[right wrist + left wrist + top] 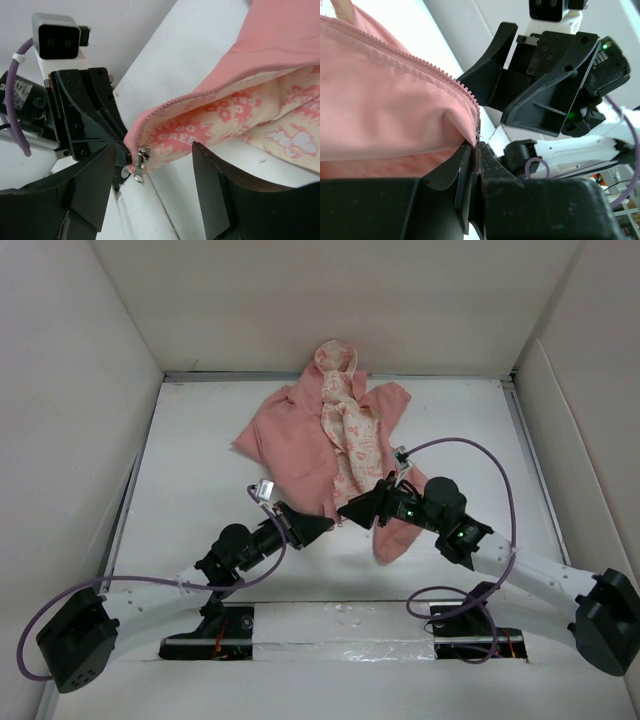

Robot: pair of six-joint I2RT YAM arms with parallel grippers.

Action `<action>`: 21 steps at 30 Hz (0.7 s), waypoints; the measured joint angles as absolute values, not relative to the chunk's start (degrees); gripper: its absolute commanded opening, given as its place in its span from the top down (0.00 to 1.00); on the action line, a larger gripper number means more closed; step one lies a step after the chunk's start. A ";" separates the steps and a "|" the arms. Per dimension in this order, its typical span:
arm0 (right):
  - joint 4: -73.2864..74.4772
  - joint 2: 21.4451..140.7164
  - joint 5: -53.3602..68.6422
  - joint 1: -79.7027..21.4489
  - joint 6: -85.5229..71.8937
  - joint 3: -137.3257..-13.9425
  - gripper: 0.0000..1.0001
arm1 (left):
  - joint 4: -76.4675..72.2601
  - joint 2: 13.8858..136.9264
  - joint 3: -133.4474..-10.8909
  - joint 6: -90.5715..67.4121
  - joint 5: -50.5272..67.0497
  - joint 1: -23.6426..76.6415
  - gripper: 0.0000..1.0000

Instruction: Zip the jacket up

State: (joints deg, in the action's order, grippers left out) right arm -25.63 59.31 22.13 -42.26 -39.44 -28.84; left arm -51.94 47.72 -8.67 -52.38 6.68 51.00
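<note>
Salmon-pink soft fabric hooded jacket (285,435) lies on its back in the middle of the white desk (200,470). Its long axis runs from far to near: the hood (335,360) points at the far wall and the hem comes toward the two arms. The front is unzipped, baring a strip of cream lining printed in pink (355,445) down the centre. One lower front flap lies under the right arm. At the hem, the left end effector (325,527) is clenched on the bottom corner of one front panel. Its wrist view shows the black fingers (465,170) pressed together on the fabric, right where the row of pink zipper teeth (420,62) ends. The right end effector (345,510) faces it closely and is released, its jaws standing wide apart. The small metal zipper slider (141,162) hangs between its fingers, and I cannot tell whether either finger touches it.
</note>
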 measured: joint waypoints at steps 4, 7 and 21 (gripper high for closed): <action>-18.57 51.20 16.53 -41.28 -38.61 -27.68 0.57 | -50.28 45.06 -8.71 -54.43 5.39 50.98 1.00; -10.24 43.35 9.67 -41.28 -39.35 -24.77 1.00 | -46.63 43.53 -9.65 -55.88 4.27 50.89 1.00; 20.73 34.41 -7.51 -42.61 -52.84 -13.74 0.42 | -39.31 39.51 -11.27 -54.68 4.99 45.98 1.00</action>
State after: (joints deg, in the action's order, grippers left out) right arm 20.73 34.41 -7.51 -42.61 -52.84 -13.74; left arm -39.31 39.51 -11.27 -54.68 4.99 45.98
